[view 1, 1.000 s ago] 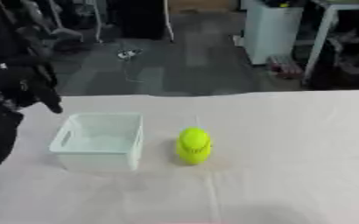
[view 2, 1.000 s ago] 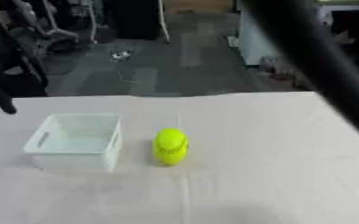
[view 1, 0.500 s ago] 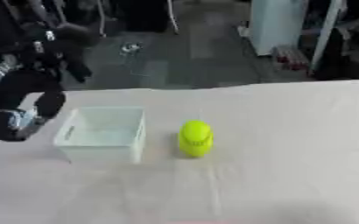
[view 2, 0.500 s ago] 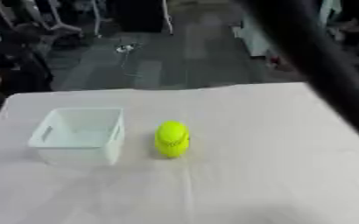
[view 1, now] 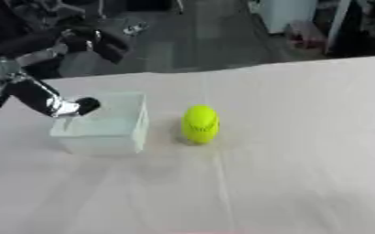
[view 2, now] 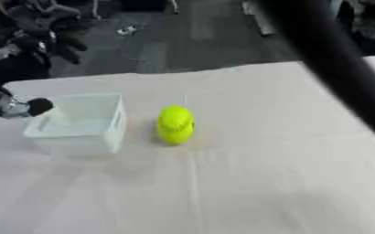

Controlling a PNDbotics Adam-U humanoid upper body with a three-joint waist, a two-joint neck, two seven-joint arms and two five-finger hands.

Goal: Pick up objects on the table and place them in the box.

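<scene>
Left hand (view 1: 66,106) hovers over the left rim of the white box (view 1: 107,125) — finger state unclear, nothing visibly held. Yellow-green object (view 1: 200,124) sits on the desk (view 1: 302,151) just right of the box, not touching. Right hand out of view — only a dark arm crosses the right eye view.

No text, label, brand, number or sign can be read anywhere in either view. The yellow-green object (view 1: 200,124) near the middle of the table (view 1: 302,160) shows a dark printed marking across its face, too blurred to read. The translucent box (view 1: 104,127) toward the table's left edge bears no visible print. The table's pale cloth is unmarked, and the things on the floor beyond its far edge are too blurred to show any lettering.
</scene>
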